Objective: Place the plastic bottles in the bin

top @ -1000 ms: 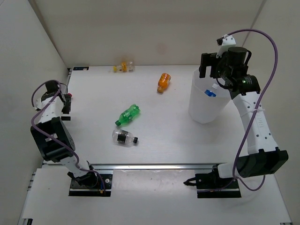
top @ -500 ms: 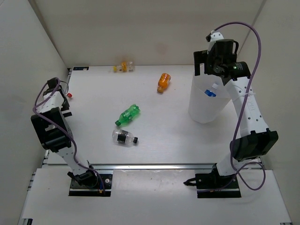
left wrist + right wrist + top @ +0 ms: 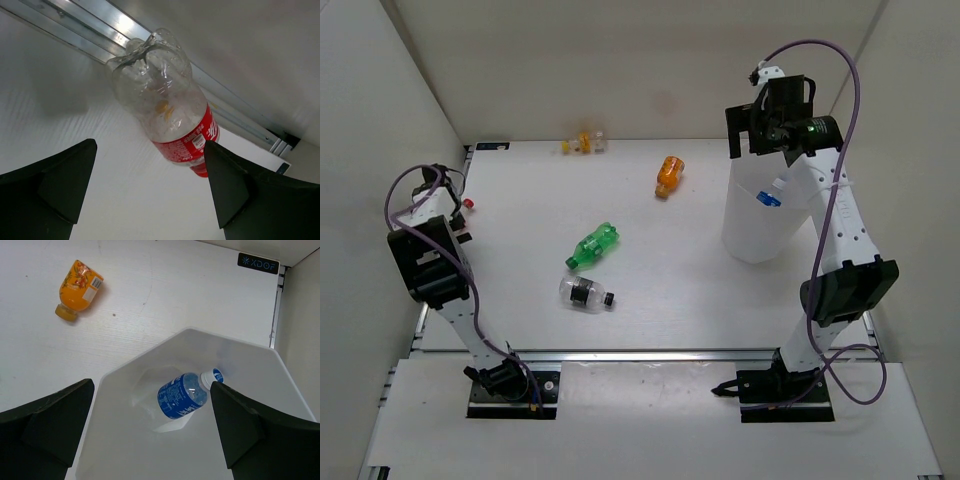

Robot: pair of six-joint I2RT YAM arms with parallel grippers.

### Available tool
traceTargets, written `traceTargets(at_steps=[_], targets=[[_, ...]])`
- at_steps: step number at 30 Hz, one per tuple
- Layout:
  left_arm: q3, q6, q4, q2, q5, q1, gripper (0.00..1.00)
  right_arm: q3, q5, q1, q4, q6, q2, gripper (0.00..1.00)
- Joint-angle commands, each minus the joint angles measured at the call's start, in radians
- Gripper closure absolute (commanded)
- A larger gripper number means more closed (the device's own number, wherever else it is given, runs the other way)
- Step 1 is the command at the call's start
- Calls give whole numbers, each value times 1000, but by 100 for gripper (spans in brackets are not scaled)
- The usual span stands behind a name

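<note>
My left gripper (image 3: pixel 458 215) is open at the table's far left edge, its jaws wide on either side of the clear bottle with a red cap (image 3: pixel 167 107), which lies on the table by the metal rail; only its red cap (image 3: pixel 468 203) shows in the top view. My right gripper (image 3: pixel 748 140) hangs open and empty above the white bin (image 3: pixel 756 235). The blue bottle (image 3: pixel 182 395) lies inside the bin (image 3: pixel 125 440). The orange bottle (image 3: pixel 667 175), the green bottle (image 3: pixel 594 246), the clear black-label bottle (image 3: pixel 585 293) and the yellow-cap bottle (image 3: pixel 582 143) lie on the table.
White walls close in the table at the left, back and right. A metal rail (image 3: pixel 75 25) runs along the left edge just behind the red-cap bottle. The orange bottle (image 3: pixel 77 287) lies left of the bin.
My right gripper has moved left and back over the bin, still open. My left gripper has shifted back along the left edge toward the red-cap bottle.
</note>
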Motion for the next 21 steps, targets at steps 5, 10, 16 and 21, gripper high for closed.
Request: traceTargets(at_steps=[5, 10, 16, 21], targets=[[142, -35, -50, 87, -53, 5, 1, 42, -27, -11, -6, 35, -3, 1], [148, -42, -34, 147, -18, 22, 1, 54, -31, -13, -10, 55, 15, 1], [240, -6, -70, 251, 53, 31, 2, 60, -42, -21, -21, 96, 19, 1], [255, 18, -107, 285, 73, 19, 31, 55, -27, -21, -12, 101, 11, 1]])
